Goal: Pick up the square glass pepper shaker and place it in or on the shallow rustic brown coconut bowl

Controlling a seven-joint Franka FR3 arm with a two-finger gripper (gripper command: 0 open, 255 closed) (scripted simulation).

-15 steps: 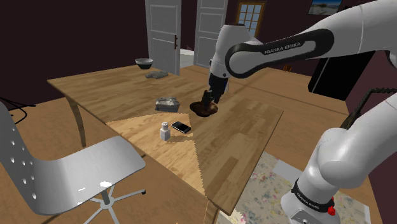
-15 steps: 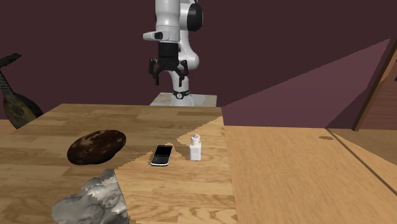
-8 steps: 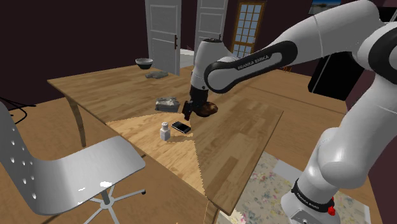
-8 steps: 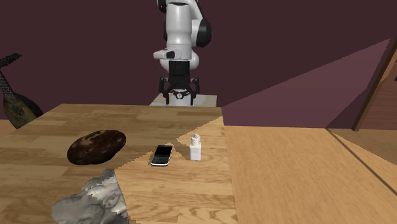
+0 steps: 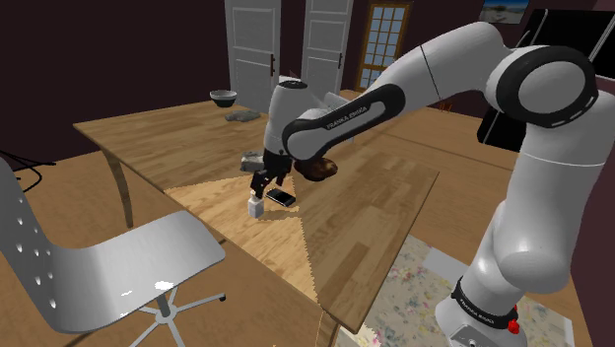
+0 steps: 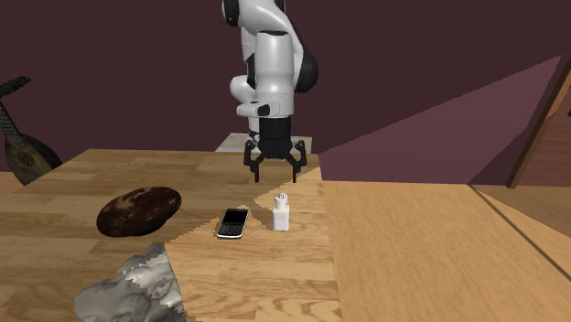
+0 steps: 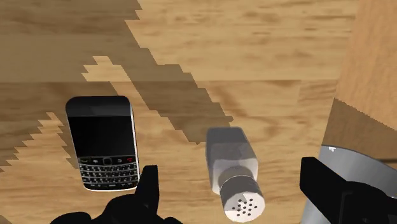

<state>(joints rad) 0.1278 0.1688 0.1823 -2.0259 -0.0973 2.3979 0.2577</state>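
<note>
The white square shaker (image 6: 281,211) has a round top with holes. A phone (image 6: 233,222) lies at its 9 o'clock; the gripper (image 6: 273,170) above is wide open, empty.

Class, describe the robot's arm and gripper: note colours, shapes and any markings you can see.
The arm has rounded white links with dark joints; a dark band near the wrist carries white FRANKA EMIKA lettering. A thin red ring circles its base. The gripper is all black with two fingers.

Seemingly matt shaker (image 7: 231,158), wood-grain table (image 7: 254,38).
</note>
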